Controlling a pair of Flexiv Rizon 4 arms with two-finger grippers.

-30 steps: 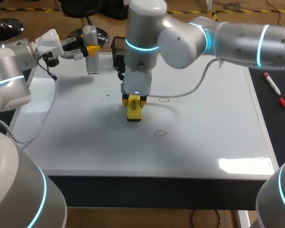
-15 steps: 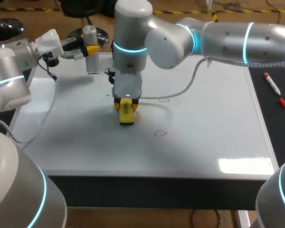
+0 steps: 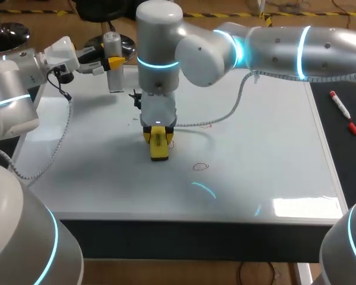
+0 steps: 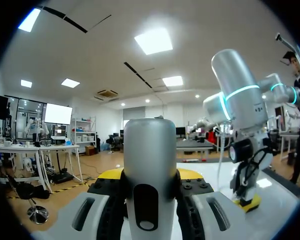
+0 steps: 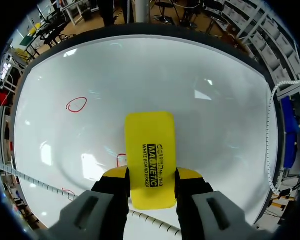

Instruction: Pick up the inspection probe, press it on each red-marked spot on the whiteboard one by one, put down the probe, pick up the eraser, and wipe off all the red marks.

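Centre frame, right claw (image 3: 158,136) grips the yellow eraser (image 3: 159,150), seemingly flat on the whiteboard (image 3: 255,148); upper left, left claw (image 3: 114,61) clamps the probe (image 3: 112,43).

The eraser (image 5: 150,157) is bright yellow with a block of black lettering, matching the yellow tips on the black fingers of the right gripper (image 5: 152,174). The whiteboard (image 3: 255,136) is glossy white, carrying thin red loops (image 5: 76,104). The probe (image 4: 150,160) is plain silver-grey with a dark slot. The right arm (image 3: 296,50) and left arm (image 3: 12,89) are silver with glowing cyan rings; the marker (image 3: 343,111) is white with red ends
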